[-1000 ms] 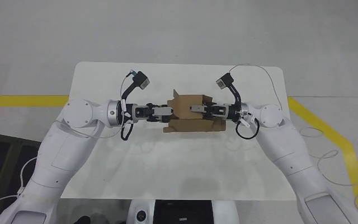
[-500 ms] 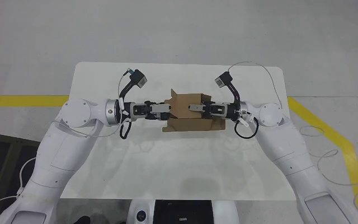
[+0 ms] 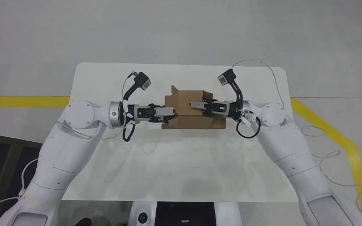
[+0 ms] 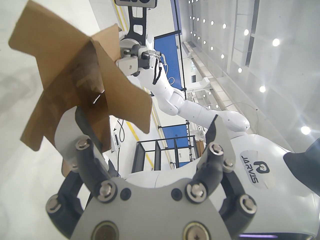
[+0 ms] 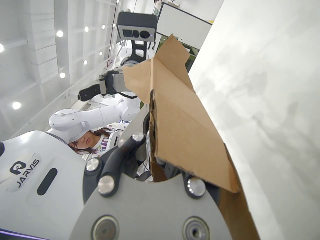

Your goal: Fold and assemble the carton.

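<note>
Top view: your carton (image 3: 189, 107) is held up over mid table (image 3: 169, 169), nearer the far edge.

Left wrist view: the left gripper (image 4: 148, 121) is gaping wide, one finger against the carton's open end, prob. to spread it.

Right wrist view: the right gripper (image 5: 162, 168) is pinching a carton wall, prob. steadying it.

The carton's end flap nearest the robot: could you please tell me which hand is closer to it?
Left. The left hand is open right beside that flap at the carton's open end; the right hand holds the carton farther along, over its top.
</note>
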Robot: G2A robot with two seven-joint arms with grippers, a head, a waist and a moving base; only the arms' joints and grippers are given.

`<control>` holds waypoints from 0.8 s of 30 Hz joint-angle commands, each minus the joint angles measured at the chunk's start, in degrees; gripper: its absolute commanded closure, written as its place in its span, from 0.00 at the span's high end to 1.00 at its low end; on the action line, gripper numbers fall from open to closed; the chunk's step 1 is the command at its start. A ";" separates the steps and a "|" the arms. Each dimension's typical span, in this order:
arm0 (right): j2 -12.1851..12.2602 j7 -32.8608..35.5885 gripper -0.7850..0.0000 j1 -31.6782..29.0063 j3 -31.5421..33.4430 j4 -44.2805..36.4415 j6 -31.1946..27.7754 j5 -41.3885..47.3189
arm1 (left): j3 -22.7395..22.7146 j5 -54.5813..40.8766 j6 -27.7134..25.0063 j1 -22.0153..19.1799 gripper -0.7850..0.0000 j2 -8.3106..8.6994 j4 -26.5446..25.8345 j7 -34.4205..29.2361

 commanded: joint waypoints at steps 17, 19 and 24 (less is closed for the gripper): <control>-0.28 -5.74 0.00 -1.05 1.17 -1.42 0.72 -2.98 | 1.86 -1.66 0.42 1.15 1.00 -0.45 -2.39 -0.98; -0.30 -5.98 0.00 -1.13 1.29 -1.57 0.87 -3.12 | 2.07 -1.47 0.42 1.31 1.00 -0.48 -2.76 -1.12; -0.40 -6.80 0.00 -1.39 1.52 -1.91 1.05 -3.37 | 2.72 -1.01 -0.16 1.04 1.00 -0.67 -3.44 -1.09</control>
